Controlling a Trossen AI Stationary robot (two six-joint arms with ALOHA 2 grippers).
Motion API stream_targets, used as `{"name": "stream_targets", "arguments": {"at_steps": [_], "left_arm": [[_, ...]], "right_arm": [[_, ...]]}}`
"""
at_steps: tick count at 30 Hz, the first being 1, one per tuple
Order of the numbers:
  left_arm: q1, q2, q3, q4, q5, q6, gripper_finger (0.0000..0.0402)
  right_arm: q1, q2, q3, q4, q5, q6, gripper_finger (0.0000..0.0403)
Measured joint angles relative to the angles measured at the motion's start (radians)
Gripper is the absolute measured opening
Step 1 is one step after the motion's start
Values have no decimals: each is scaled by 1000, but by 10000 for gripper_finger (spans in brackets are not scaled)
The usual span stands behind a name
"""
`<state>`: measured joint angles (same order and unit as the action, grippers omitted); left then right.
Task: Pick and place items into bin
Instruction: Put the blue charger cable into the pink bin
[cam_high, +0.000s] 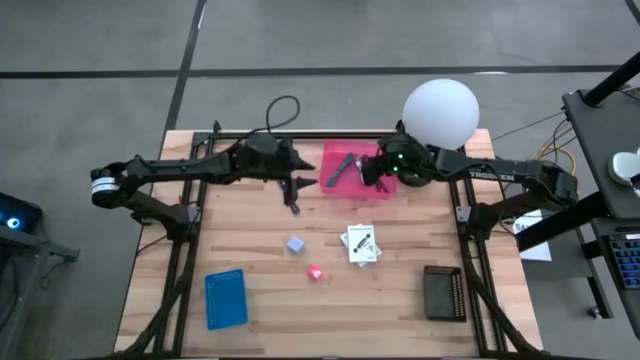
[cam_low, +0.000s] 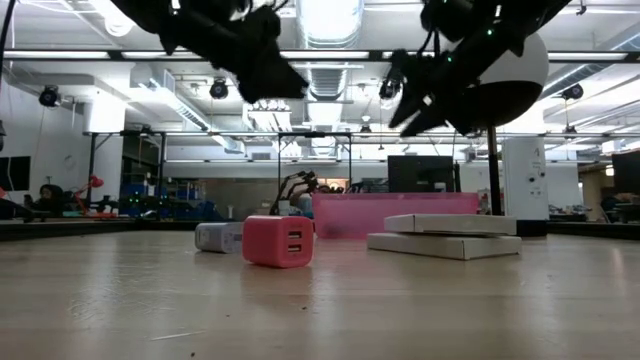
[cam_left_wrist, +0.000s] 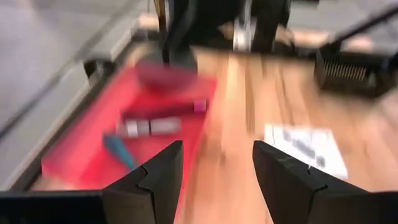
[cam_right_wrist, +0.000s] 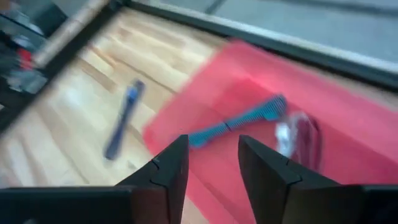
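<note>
The pink bin (cam_high: 357, 183) sits at the table's far middle and holds a teal-handled tool (cam_right_wrist: 239, 122), a silvery bit (cam_right_wrist: 292, 134) and a dark purple piece (cam_left_wrist: 163, 111). My left gripper (cam_high: 300, 164) hovers open just left of the bin. My right gripper (cam_high: 368, 170) hovers open above the bin's middle. A purple-blue stick (cam_high: 293, 196) lies on the wood left of the bin. A lavender cube (cam_high: 295, 243), a small pink piece (cam_high: 316, 272) and two stacked flat white boxes, the top one with black print (cam_high: 361, 243), lie at mid-table.
A blue mat (cam_high: 225, 297) lies at the near left and a black box (cam_high: 443, 292) at the near right. A white globe (cam_high: 440, 112) stands over the far right corner. Bare wood lies between the mid-table items and the near edge.
</note>
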<state>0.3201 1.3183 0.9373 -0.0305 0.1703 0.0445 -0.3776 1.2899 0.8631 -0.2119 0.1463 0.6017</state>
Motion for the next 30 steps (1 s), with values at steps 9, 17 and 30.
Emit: {"name": "stream_targets", "arguments": {"at_steps": [9,17,30], "left_arm": [[38,88,50,-303,-2,-96,178],[74,225,117,-456,-4,-370,178],[110,360,171,-625,-94,-699,178]], "right_arm": [[7,-40,0,74,3,-33,118],[7,-30,0,69,3,-33,121],[7,-30,0,69,3,-34,107]]}}
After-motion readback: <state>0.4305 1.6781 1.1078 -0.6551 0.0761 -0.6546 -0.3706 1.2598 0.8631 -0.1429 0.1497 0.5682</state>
